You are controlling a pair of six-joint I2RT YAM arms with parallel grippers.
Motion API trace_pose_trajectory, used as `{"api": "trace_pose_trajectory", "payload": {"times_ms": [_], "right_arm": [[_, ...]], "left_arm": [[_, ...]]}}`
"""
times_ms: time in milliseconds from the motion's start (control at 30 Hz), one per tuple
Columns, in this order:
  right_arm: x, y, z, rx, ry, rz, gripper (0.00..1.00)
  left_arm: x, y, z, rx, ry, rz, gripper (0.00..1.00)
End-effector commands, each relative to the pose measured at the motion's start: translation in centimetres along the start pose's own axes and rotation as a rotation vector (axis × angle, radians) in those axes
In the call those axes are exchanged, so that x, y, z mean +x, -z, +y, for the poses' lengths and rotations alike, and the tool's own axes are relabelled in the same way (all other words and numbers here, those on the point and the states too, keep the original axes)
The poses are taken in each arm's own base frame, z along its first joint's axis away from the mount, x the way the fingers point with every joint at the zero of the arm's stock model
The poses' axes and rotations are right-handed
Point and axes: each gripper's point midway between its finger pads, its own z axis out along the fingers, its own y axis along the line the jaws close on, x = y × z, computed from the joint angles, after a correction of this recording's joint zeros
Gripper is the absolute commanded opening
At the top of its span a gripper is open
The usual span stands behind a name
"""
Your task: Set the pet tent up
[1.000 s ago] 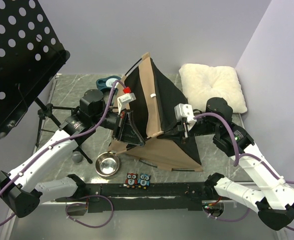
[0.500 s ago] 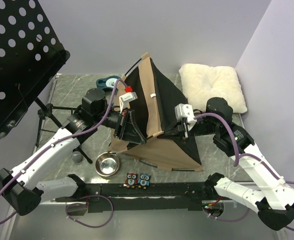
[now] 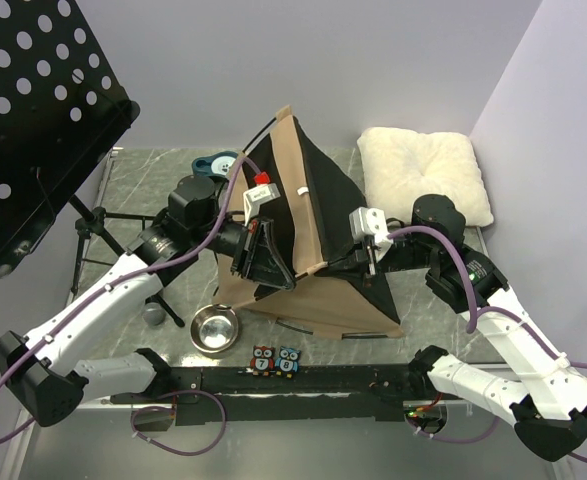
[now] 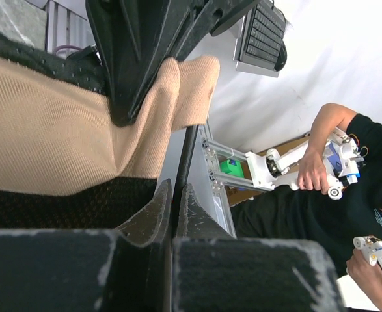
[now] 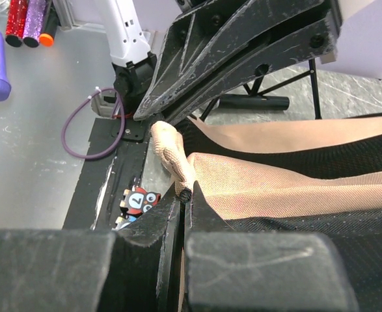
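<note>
Progress: tan-and-black fabric pet tent (image 3: 323, 305) half-raised — not yet freestanding.
Grips: my left gripper (image 4: 171, 195), right gripper (image 5: 181, 195) — left clamped on its black pole, right on its fabric sleeve.

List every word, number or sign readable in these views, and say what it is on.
Only the owls' numbers can be read.
Owl stickers: 7 on the red one's belly, 8 on the blue one's.
Person's black shirt: pale print, blurred.
White tag on the tent: nothing legible.

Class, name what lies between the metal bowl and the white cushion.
The pet tent, with the right gripper shut on it; the top view shows this.
</note>
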Motion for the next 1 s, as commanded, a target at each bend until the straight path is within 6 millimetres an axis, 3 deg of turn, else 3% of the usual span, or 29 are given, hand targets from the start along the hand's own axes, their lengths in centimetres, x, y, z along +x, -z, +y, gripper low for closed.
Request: {"api": "trace_pose_trajectory", "payload": {"times_ms": [0,200,467,600,667,733,800,967], "right_arm": [[-1.1,0.0,1.4,-0.063,0.045,-0.034,0.00],[-0.8,-0.2,1.5,-0.069,0.049,-0.021,0.00],[0.9,-1.3,1.8,-0.108,0.014,0.020,0.00],[0.4,-1.5,1.7,-0.108,0.030,0.017,0.00],[-0.4,-1.4,1.4,-0.091,0.038,0.007,0.00],[-1.2,-1.1,0.9,-0.054,0.062,0.007,0.00],[-1.7,-0.7,0.2,-0.012,0.076,0.004,0.00],[-2.7,0.1,-1.0,0.067,0.087,-0.024,0.00]], "left_arm": [[-1.4,-0.2,0.6,-0.046,0.055,-0.035,0.01],[-2.0,-0.5,0.7,-0.040,0.043,-0.042,0.01],[-2.9,-1.5,-0.8,-0.023,-0.092,-0.020,0.01],[-3.1,-1.4,-0.7,-0.041,-0.124,-0.021,0.01],[-3.2,-0.7,-0.7,-0.054,-0.143,-0.023,0.24],[-3.8,0.6,-0.5,-0.093,-0.181,-0.040,0.56],[-4.4,2.5,-0.2,-0.152,-0.209,-0.054,0.76],[-6.1,7.6,-1.0,-0.311,-0.411,-0.121,0.95]]}}
